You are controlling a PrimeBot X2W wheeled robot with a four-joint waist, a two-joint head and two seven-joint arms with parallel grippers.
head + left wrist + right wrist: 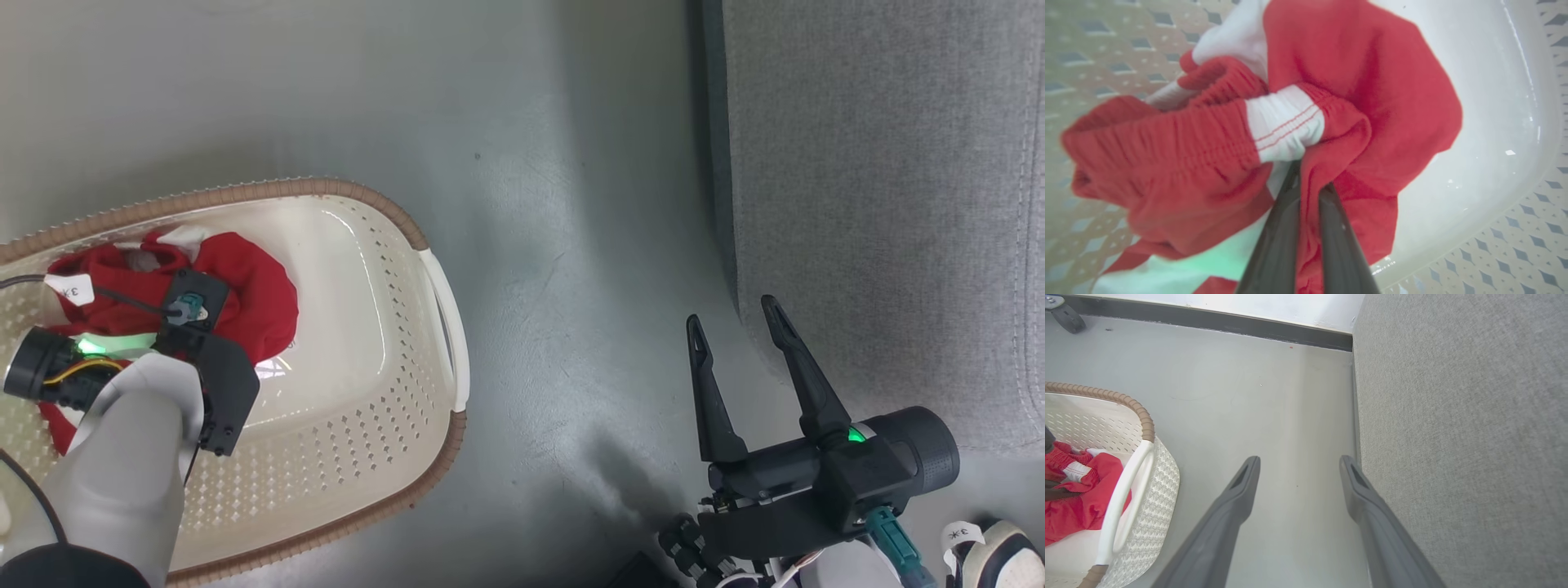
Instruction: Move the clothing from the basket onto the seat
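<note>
Left gripper (1309,179) pinches the red clothing (1372,102) inside the basket (367,425), its fingertips buried in cloth. Right gripper (732,314) hangs spread over the floor (571,163) beside the sofa (882,204), whose far side is cut off.

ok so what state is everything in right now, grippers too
left gripper: shut on the clothing, inside the basket
right gripper: open, holding nothing, over the floor beside the seat
clothing: bunched, in the basket
basket: upright on the floor, clothing inside
seat: no clothing on the part in view
</note>
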